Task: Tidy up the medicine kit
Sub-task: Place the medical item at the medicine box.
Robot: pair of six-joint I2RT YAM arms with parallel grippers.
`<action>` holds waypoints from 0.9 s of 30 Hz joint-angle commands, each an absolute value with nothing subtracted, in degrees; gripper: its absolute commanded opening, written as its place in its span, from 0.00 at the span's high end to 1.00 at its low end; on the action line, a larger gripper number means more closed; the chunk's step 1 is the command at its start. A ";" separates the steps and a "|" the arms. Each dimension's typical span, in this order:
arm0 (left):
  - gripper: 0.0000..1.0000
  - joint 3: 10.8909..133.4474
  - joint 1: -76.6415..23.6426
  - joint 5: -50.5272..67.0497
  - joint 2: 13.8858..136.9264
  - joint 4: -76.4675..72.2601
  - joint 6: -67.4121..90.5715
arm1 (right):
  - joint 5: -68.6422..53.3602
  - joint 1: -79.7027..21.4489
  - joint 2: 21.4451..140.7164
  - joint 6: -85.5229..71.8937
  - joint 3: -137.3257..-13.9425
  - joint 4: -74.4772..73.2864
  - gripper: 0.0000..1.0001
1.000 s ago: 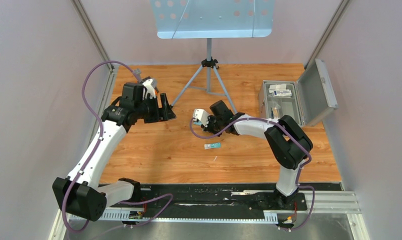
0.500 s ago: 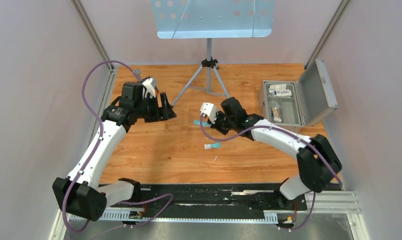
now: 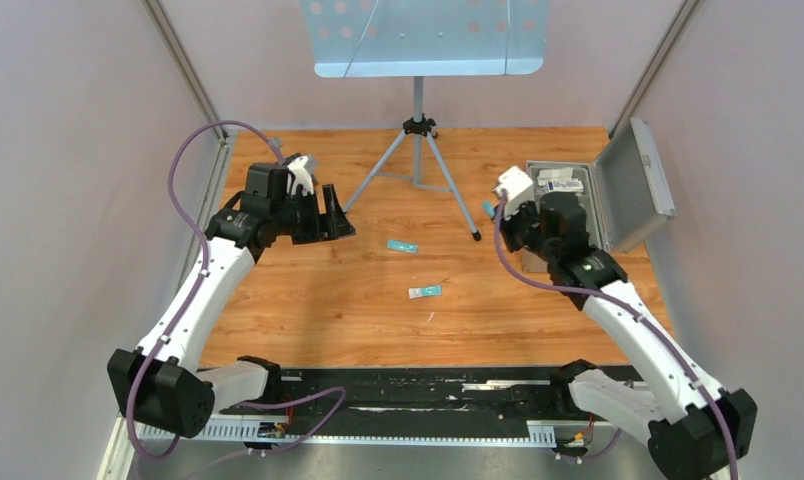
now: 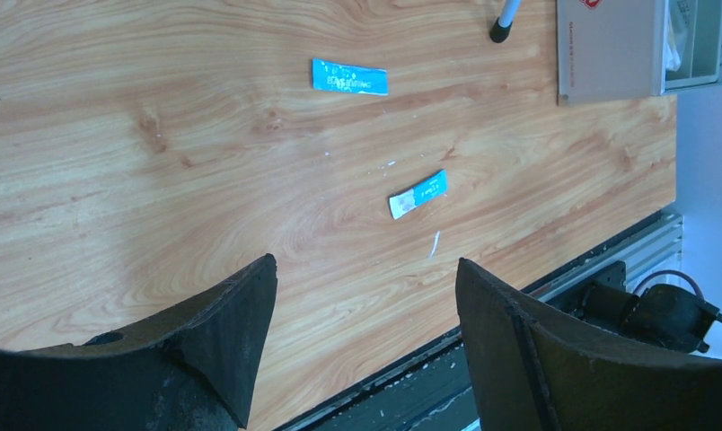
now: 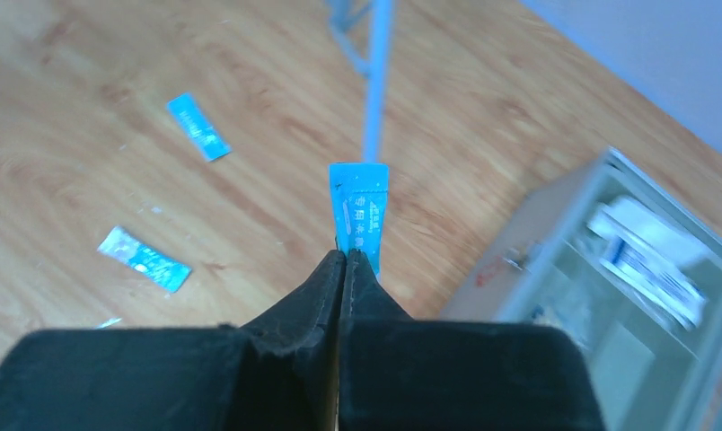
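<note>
Right gripper point(image 5: 344, 259): we see the jaws pressed together on the lower end of a blue sachet point(image 5: 360, 208), which stands up past the tips.
Medicine kit point(image 3: 639, 183): it sits open with the lid raised, ahead and to the right of the right gripper's tips; white boxes point(image 5: 649, 256) lie in its far compartment.
Left gripper point(image 4: 366, 278): the jaws are spread wide with nothing between them, held above bare wood.
Obstacle: a tripod leg point(image 5: 375, 81) of the music stand point(image 3: 416, 150) runs straight ahead of the held sachet, and its foot lands just left of the right gripper.
Loose items: two more blue sachets, one far point(image 3: 403, 246) and one near point(image 3: 425, 292), lie flat between the two grippers, apart from each other; a white scrap point(image 3: 429, 317) lies just near of the second.
Edges: the left wall point(image 3: 78, 200) stands near the left gripper's arm, and the right wall point(image 3: 748, 200) stands just behind the kit's lid.
Near edge: a black rail point(image 3: 428, 390) runs below both tools.
Open room: we find bare tabletop point(image 3: 308, 300) between the grippers, around the loose sachets.
</note>
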State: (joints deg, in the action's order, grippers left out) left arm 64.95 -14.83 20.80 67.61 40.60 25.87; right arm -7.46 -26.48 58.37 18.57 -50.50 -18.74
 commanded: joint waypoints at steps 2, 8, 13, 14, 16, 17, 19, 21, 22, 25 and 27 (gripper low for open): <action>0.19 65.83 -14.39 22.39 68.09 37.97 26.39 | -5.98 -14.86 54.33 10.57 -51.95 -21.82 1.00; 0.20 65.84 -14.36 22.85 68.24 37.62 26.54 | -9.89 -1.03 57.94 5.97 -54.20 -23.66 1.00; 0.20 65.82 -14.36 22.86 68.14 37.74 26.40 | -10.81 6.65 62.46 4.29 -56.11 -23.65 1.00; 0.20 65.82 -14.34 22.86 68.12 37.76 26.34 | -10.40 7.05 63.37 4.53 -56.60 -23.64 1.00; 0.20 65.85 -14.32 22.80 68.12 37.79 26.36 | -8.87 7.35 64.77 5.25 -57.17 -23.55 1.00; 0.20 65.79 -14.32 22.71 68.12 37.79 26.28 | -8.08 7.44 65.50 5.49 -57.36 -23.48 1.00; 0.20 65.70 -14.34 22.76 68.18 37.69 26.36 | -6.60 7.47 66.92 6.13 -57.66 -23.40 1.00; 0.20 65.66 -14.33 22.87 68.32 37.51 26.40 | -5.27 7.47 68.48 6.45 -57.70 -23.03 1.00; 0.20 65.61 -14.33 22.91 68.36 37.44 26.43 | -4.68 7.47 69.12 6.61 -57.60 -22.62 1.00; 0.20 65.69 -14.33 23.03 68.45 37.36 26.40 | -2.29 7.47 70.81 7.63 -57.31 -21.49 1.00; 0.20 65.79 -14.33 22.96 68.35 37.54 26.27 | -1.13 7.47 71.82 8.32 -57.50 -21.02 1.00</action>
State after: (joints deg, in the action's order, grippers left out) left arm 64.95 -14.81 22.24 68.36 39.38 25.89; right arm -5.02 7.27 70.39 6.81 -55.24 -23.97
